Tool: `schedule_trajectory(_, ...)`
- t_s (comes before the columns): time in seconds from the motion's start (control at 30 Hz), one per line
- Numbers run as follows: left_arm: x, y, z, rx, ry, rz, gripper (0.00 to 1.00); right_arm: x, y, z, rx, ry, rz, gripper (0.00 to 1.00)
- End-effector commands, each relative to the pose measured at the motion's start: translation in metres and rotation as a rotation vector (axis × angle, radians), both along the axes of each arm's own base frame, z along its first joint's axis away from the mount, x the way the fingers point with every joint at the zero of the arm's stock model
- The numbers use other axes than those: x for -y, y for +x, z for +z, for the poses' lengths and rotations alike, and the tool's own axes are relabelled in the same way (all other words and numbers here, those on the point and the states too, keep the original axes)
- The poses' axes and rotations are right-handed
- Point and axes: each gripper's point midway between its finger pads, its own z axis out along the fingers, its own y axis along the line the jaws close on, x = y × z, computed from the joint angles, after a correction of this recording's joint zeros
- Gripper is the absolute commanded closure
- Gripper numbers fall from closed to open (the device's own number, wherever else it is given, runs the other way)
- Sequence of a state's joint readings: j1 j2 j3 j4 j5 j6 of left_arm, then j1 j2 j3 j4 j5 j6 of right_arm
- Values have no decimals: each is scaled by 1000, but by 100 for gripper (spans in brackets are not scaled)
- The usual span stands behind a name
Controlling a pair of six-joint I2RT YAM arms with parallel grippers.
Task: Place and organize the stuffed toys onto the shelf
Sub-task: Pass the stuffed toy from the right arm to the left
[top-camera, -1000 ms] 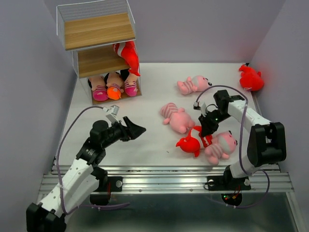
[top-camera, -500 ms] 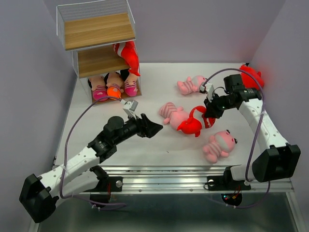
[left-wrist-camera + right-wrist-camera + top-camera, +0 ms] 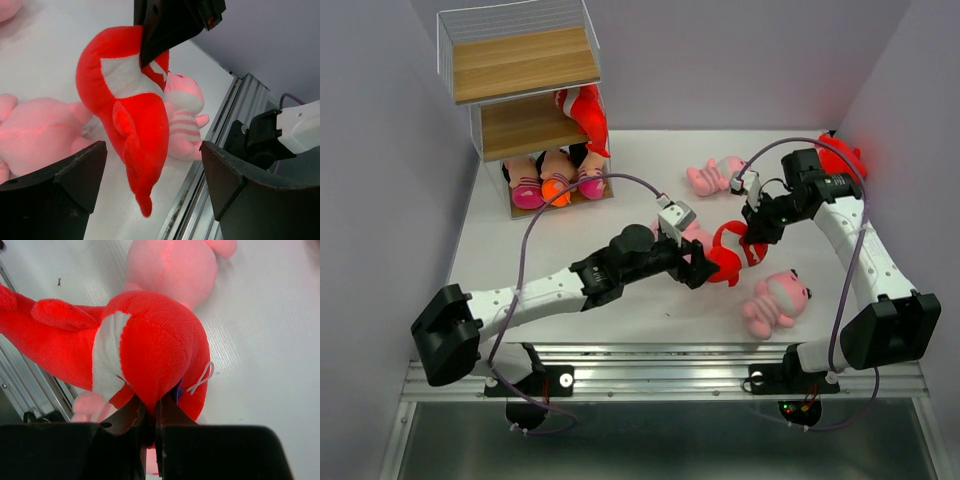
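- Red shark point(image 3: 131, 120) — plush, likely soft and light, sags when hung; best gripped mid-body.
- Right tool point(image 3: 150, 412) — pinched tight on shark's fabric.
- Left tool point(image 3: 152, 172) — wide, flanking shark.

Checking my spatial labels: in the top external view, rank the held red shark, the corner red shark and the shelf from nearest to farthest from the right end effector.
1. held red shark: clamped in the right end effector itself, centre-right.
2. corner red shark: far-right corner, behind the right arm.
3. shelf: far-left corner, clearly farthest.
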State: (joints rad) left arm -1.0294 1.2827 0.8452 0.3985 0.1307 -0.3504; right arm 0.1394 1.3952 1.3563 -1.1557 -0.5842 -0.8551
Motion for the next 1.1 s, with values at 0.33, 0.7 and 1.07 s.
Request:
schedule_trajectory(0.33, 46, 2, -38, 5, 143, -30, 61, -17, -10, 31, 60, 95, 85, 91)
schedule_trajectory(0.7, 19, 7, -38, -139, -134, -23, 100, -30, -8, 38, 49, 189, 20, 22)
schedule_trajectory(1.07, -67, 9, 3, -162, -562, 93, 100, -16, 49, 95, 219, 325, -311, 0)
